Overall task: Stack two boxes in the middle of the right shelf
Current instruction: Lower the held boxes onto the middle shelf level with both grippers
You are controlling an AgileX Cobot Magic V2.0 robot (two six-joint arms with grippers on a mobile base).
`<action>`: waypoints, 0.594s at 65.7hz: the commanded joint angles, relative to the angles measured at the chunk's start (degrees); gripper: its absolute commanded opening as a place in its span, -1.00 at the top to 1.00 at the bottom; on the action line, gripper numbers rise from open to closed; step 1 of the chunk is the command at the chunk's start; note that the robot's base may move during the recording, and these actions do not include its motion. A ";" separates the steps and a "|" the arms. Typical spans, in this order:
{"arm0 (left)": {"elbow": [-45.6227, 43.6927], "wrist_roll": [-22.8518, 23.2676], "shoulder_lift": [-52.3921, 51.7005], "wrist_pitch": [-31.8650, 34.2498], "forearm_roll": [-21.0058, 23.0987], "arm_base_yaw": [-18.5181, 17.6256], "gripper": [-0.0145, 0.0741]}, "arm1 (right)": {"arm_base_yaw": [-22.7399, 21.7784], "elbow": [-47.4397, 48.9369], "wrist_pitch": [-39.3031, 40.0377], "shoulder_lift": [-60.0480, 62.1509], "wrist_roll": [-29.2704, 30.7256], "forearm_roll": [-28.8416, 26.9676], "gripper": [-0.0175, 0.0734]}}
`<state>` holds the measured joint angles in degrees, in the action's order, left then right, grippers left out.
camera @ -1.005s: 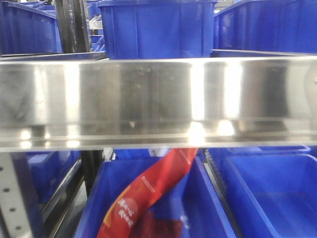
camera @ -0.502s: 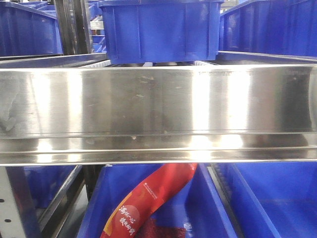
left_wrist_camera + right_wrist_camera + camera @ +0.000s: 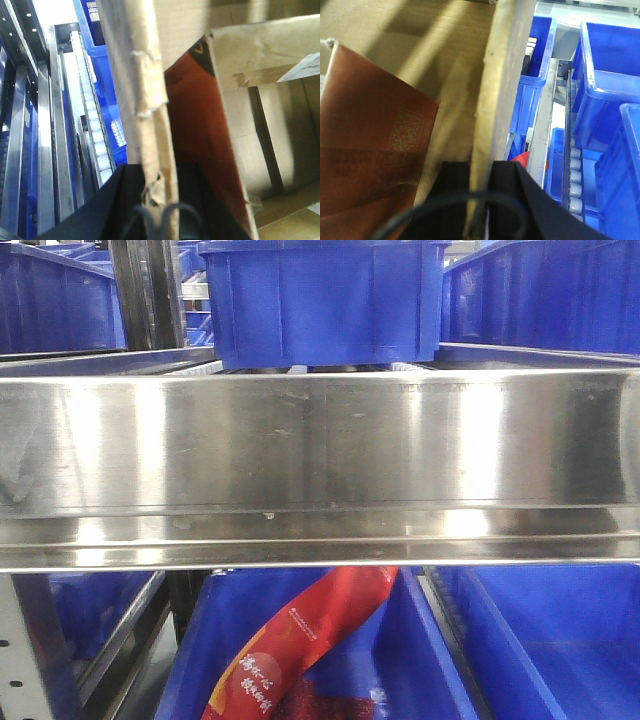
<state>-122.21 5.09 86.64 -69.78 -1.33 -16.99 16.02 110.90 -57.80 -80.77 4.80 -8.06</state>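
The left claw (image 3: 159, 200) was pinched on the ragged wall of a brown cardboard box (image 3: 142, 90), its black fingers (image 3: 107, 205) pressed to either side of the torn, frayed edge. That wall ran up and away from the claw as a pale corrugated strip. Just to one side of it, inside the box, stood a reddish-brown panel (image 3: 200, 150), and past that lay the plain cardboard interior with taped flaps (image 3: 265, 55). On the claw's other side, farther off, steel rails and a track of white rollers (image 3: 97, 135) ran alongside a blue bin (image 3: 107, 85).

The right claw (image 3: 481, 200) was likewise clamped on a cardboard wall (image 3: 502, 75), a black finger (image 3: 455, 185) on each face and a dark cable looping in front. Inside the box, beside the claw, a red-brown printed carton (image 3: 375, 145) leaned against the brown inner surface. Beyond the wall on the outer side sat blue bins (image 3: 605, 95) on a roller rack, with a scrap of red (image 3: 522, 159) showing between them.

From the front, the shelf (image 3: 320, 460) filled the view as a broad mirror-like steel rail. Below it lay a blue bin holding a red packet (image 3: 300, 650) with white lettering; above and behind it stood another blue bin (image 3: 320, 300). Whether both claws held one box or two could not be told.
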 commanded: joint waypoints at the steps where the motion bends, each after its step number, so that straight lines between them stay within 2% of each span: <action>1: -0.83 -0.19 -1.04 2.32 -0.65 0.00 0.92 | -0.50 0.50 3.39 0.76 0.64 1.73 0.95; 30: -0.83 -0.19 -1.04 3.75 -2.12 0.00 0.92 | -0.50 0.50 3.39 0.76 0.64 1.73 0.95; 39: -0.83 -0.19 -1.04 3.75 -2.12 0.00 0.92 | -0.50 0.50 5.52 0.76 0.64 1.73 0.95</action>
<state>-122.21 5.09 86.64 -69.07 -2.23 -16.99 16.02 110.90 -57.48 -80.77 4.69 -8.06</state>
